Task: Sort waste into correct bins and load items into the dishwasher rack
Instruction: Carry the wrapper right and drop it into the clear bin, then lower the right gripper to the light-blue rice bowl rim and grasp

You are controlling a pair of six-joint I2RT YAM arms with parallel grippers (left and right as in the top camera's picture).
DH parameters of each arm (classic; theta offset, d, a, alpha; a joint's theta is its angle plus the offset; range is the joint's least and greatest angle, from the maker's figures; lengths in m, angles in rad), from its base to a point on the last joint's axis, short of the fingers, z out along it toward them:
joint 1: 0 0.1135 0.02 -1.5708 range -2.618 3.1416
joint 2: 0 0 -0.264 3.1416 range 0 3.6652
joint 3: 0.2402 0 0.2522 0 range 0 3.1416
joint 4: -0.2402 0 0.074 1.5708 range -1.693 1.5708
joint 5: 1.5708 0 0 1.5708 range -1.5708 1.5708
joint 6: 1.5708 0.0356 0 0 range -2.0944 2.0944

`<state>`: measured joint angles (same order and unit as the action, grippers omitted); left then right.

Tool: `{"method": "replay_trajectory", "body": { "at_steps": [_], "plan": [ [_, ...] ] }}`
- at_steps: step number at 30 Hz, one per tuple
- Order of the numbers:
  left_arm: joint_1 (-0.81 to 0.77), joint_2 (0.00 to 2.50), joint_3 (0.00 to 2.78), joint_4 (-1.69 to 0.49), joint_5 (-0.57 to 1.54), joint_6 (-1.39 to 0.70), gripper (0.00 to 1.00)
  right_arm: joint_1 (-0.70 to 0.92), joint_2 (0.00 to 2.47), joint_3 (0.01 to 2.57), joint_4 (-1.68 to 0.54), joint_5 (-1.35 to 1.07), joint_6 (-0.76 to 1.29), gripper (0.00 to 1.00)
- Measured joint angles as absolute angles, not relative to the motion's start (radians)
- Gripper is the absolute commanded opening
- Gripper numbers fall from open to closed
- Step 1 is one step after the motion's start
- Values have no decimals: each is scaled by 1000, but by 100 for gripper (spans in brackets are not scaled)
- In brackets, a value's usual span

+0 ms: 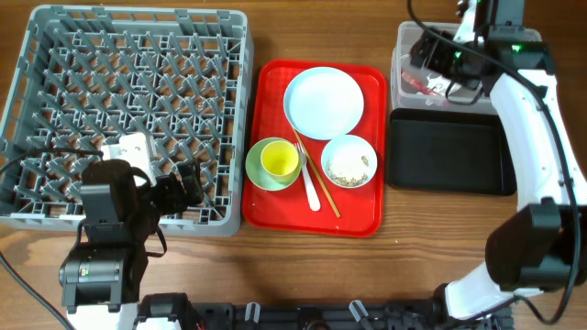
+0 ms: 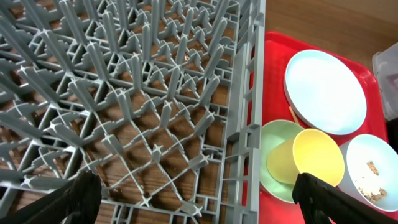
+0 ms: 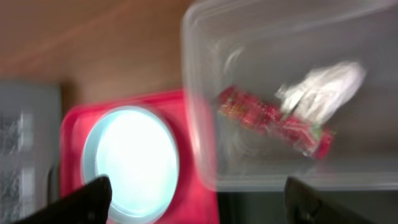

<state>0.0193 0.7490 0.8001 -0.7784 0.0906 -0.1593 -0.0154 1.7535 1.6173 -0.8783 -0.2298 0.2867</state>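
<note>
The grey dishwasher rack (image 1: 128, 110) stands at the left, with nothing loaded in it. My left gripper (image 1: 183, 188) is open and empty over its front right corner (image 2: 199, 205). The red serving tray (image 1: 275, 82) holds the pale blue plate (image 1: 323, 103), the yellow cup (image 1: 280, 159) in the green bowl (image 1: 255, 170), the blue bowl (image 1: 348, 161) with beige scraps, the white fork (image 1: 309, 188) and chopsticks (image 1: 326, 194). My right gripper (image 1: 433, 66) is open and empty (image 3: 199, 199) above the clear tub (image 1: 401, 50). The red-and-white wrapper (image 3: 273, 121) with tissue lies in the tub.
The shallow black tray (image 1: 449, 151) lies in front of the clear tub, at the right of the red tray. Bare wooden table runs along the front edge. The right wrist view is blurred by motion.
</note>
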Motion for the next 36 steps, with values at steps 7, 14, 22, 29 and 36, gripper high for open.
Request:
{"method": "replay_trajectory", "body": {
  "at_steps": [7,14,22,29,36],
  "plan": [
    [19,749,801,-778,91,-159,100,308,1682,1510,-1094,-277,220,71],
    [19,749,802,-782,91,-159,100,533,1758,1226,-790,-145,356,56],
    [19,749,802,-785,91,-159,100,548,1908,1219,-718,-82,448,8],
    [19,749,802,-785,91,-159,100,541,1891,1310,-834,-35,449,9],
    [19,749,802,-786,91,-159,100,518,1807,1322,-850,-33,449,26]
  ]
}}
